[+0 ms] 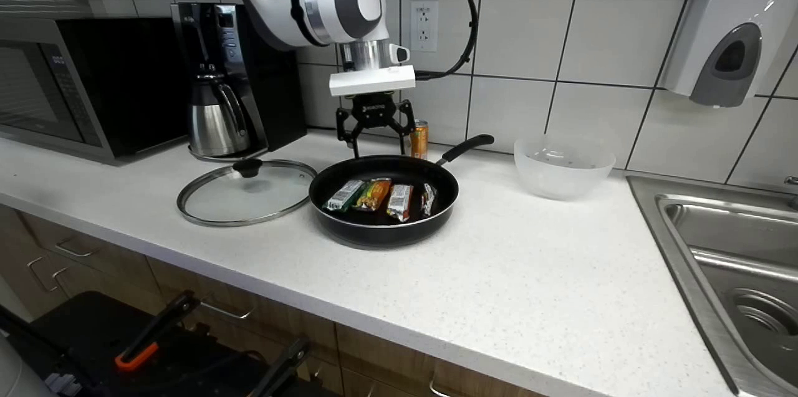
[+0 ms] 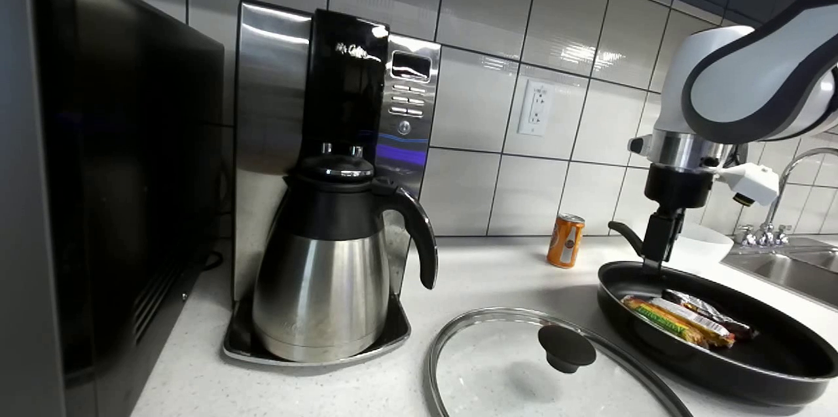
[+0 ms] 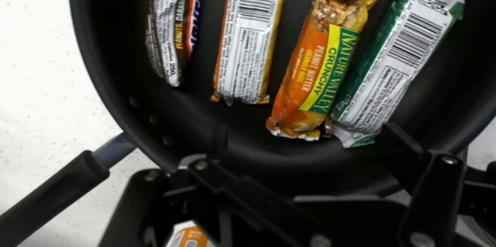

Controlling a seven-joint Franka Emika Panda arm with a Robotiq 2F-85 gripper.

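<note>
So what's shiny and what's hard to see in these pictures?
In an exterior view, white glare streaks the coffee maker; in an exterior view, bright spots dot the soap dispenser; in the wrist view, the black pincer blends into the dark pan, but the orange wrapper has sharp letters.

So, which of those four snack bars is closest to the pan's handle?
The brown-and-silver bar, leftmost in the wrist view; none other lies as near the handle.

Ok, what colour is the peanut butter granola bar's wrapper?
The Nature Valley wrapper is mostly orange, yellow and green, clearest in the wrist view.
</note>
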